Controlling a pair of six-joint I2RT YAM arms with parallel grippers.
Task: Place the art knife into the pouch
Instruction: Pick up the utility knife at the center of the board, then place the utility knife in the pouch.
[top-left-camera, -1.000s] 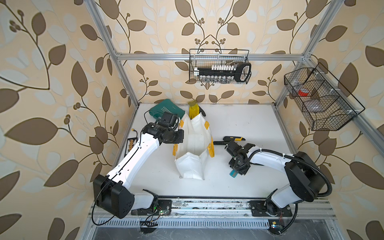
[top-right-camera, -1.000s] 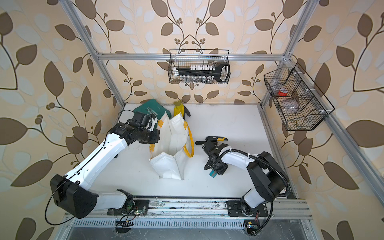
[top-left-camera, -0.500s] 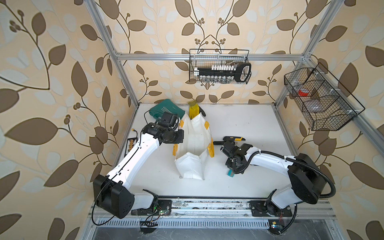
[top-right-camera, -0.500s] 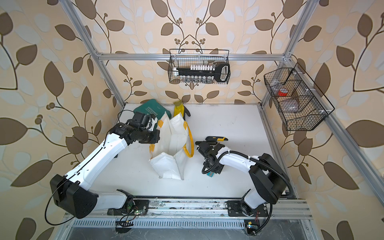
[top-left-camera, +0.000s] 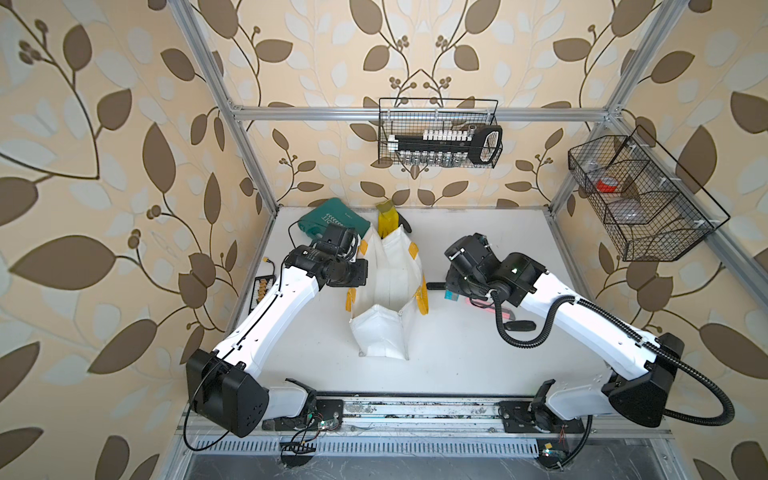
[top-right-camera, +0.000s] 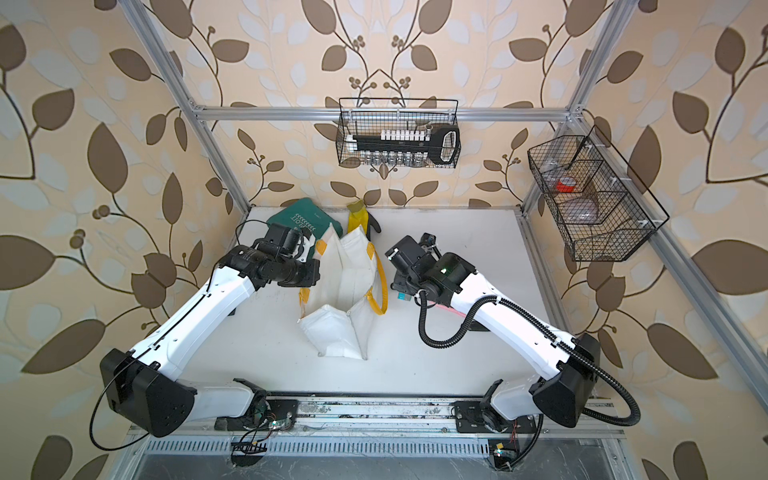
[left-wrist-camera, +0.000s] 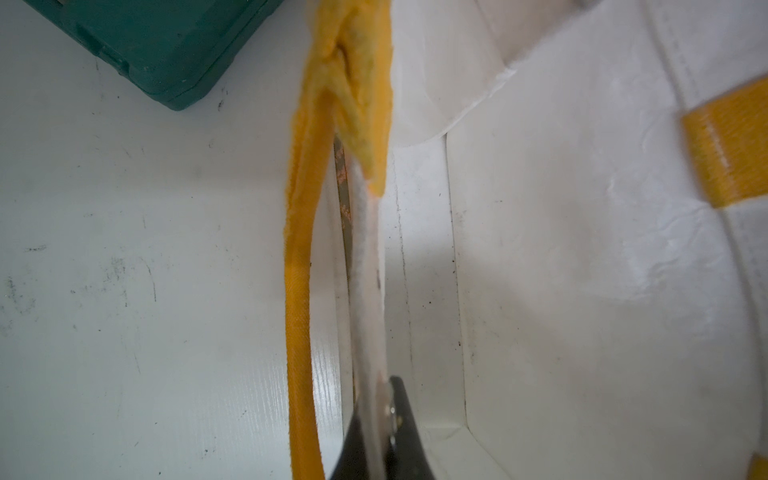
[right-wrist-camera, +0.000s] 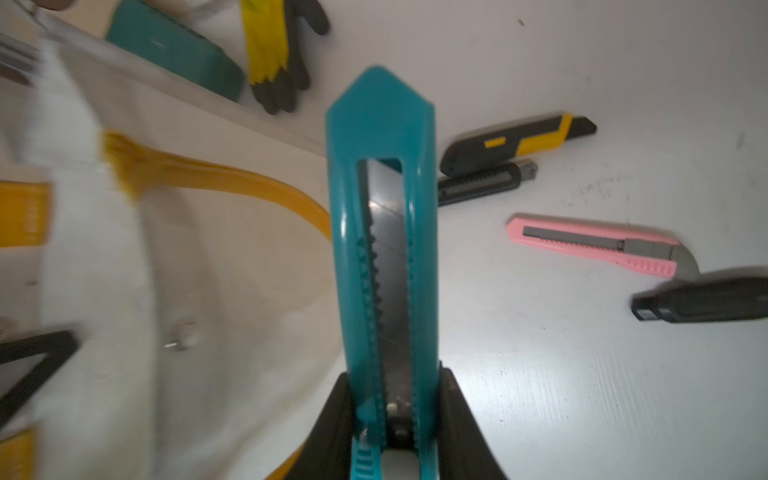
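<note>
The pouch (top-left-camera: 384, 286) (top-right-camera: 345, 286), a white tote with yellow loop handles (top-left-camera: 422, 297), stands open at mid-table in both top views. My left gripper (top-left-camera: 358, 251) (top-right-camera: 318, 249) (left-wrist-camera: 382, 399) is shut on the pouch's left rim (left-wrist-camera: 365, 291), with a yellow handle (left-wrist-camera: 297, 291) hanging beside it. My right gripper (top-left-camera: 453, 286) (top-right-camera: 402, 289) (right-wrist-camera: 392, 399) is shut on the teal art knife (right-wrist-camera: 382, 208) (top-left-camera: 452, 296), held above the table just right of the pouch. The knife's pointed end hangs over bare table beside the pouch.
Behind the pouch lie a green tool case (top-left-camera: 332, 218) (right-wrist-camera: 174, 50) and a yellow-and-black glove (top-left-camera: 388, 216) (right-wrist-camera: 278, 62). To the right lie several other knives: yellow-black (right-wrist-camera: 519, 141), black (right-wrist-camera: 482, 183), pink (right-wrist-camera: 594, 245), another black (right-wrist-camera: 702, 299). Wire baskets (top-left-camera: 440, 139) (top-left-camera: 636, 199) hang on the walls.
My right arm has risen off the table and swung towards the pouch with the teal knife in its grip. The left arm has kept still on the rim.
</note>
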